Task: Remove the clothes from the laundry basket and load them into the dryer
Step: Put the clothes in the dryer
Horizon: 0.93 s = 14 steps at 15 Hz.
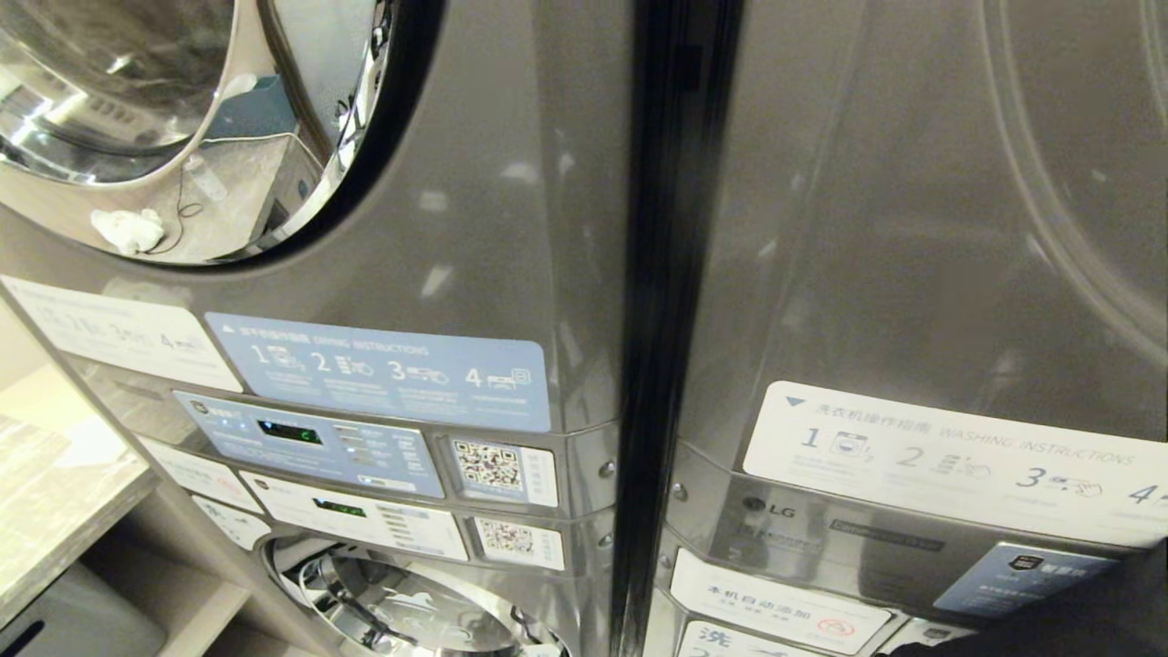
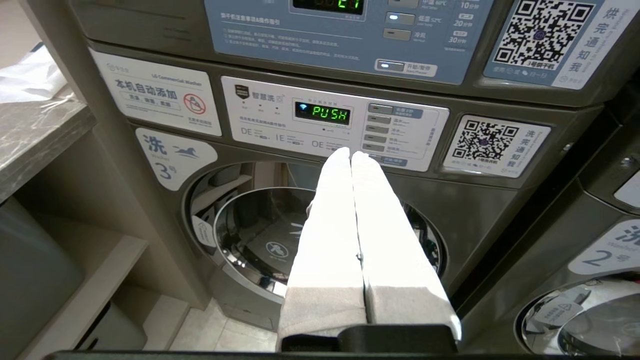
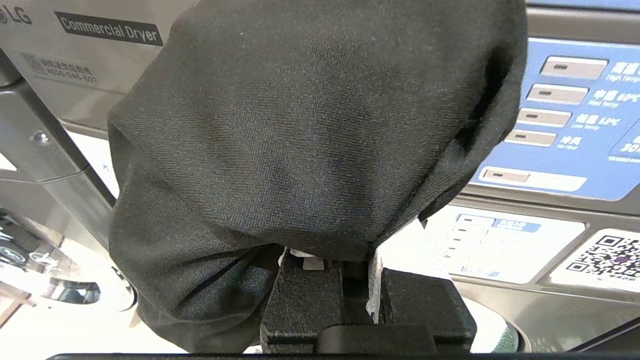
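The right gripper (image 3: 350, 280) points level at the front of the right machine stack (image 1: 912, 274), with its fingers closed down on a black garment (image 3: 310, 140). The cloth drapes up and over the fingers and hides them almost wholly in the right wrist view; only the black gripper body shows beneath it. Behind the garment stand a "Commercial Dryer" label (image 3: 109, 28) and a blue button panel (image 3: 565, 115). In the head view a dark edge of the garment (image 1: 1077, 620) shows at the lower right corner, in front of that stack's panels.

The left gripper (image 2: 351, 155) also points forward and level, its two white-covered fingers (image 2: 330, 225) pressed together along their whole length and holding nothing. It aims at the washer control panel (image 2: 330, 122), whose green display reads "PUSH", just above the round washer door (image 2: 260, 235) of the left stack.

In the head view the upper dryer door (image 1: 182, 128) of the left stack stands at top left, with a blue instruction sticker (image 1: 383, 370) below it. A bench (image 1: 55, 511) lies at the left edge. The laundry basket is outside every view.
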Available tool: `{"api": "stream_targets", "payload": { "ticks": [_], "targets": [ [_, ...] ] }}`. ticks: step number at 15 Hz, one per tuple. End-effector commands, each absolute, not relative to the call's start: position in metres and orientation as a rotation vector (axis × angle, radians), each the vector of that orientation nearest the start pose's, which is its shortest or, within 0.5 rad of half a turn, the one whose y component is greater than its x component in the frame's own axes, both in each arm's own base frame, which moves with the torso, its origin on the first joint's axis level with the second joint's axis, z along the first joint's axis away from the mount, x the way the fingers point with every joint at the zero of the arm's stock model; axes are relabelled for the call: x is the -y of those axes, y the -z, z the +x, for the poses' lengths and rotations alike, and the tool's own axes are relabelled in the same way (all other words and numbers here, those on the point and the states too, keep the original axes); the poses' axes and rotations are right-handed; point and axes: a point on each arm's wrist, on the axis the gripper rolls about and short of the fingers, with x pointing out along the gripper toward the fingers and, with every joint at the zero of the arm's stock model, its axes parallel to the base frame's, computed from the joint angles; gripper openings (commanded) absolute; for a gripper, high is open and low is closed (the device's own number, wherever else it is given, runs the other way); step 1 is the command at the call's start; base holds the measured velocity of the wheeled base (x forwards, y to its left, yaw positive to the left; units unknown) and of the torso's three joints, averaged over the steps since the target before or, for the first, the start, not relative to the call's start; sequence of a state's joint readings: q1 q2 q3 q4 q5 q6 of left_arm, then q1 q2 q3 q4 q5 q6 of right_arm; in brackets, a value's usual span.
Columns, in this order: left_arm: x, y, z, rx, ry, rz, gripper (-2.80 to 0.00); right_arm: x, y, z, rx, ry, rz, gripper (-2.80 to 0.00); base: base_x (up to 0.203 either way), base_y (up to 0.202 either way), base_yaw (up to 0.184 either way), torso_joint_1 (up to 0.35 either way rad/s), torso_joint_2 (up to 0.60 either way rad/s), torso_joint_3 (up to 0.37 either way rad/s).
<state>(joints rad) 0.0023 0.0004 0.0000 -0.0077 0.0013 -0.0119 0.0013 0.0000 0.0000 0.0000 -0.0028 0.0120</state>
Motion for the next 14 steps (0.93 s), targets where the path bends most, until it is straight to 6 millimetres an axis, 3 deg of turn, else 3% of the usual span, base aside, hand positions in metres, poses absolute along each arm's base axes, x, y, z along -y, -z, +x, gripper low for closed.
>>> {"api": "stream_targets", "payload": {
  "ticks": [1, 14],
  "targets": [
    [0.0, -0.0758, -0.0227, 0.006, -0.004, -0.012, -2.8, 0.0001, -0.0755, -0.0227, -0.002, 0.002, 0.012, -2.8, 0.0, 0.0, 0.0, 0.08, -0.16, -0.089],
    [0.0, -0.0758, -0.0227, 0.006, -0.005, -0.012, -2.8, 0.0001, -0.0754, -0.0226, -0.002, 0.002, 0.011, -2.8, 0.0, 0.0, 0.0, 0.067, -0.13, -0.066]
  ]
}}
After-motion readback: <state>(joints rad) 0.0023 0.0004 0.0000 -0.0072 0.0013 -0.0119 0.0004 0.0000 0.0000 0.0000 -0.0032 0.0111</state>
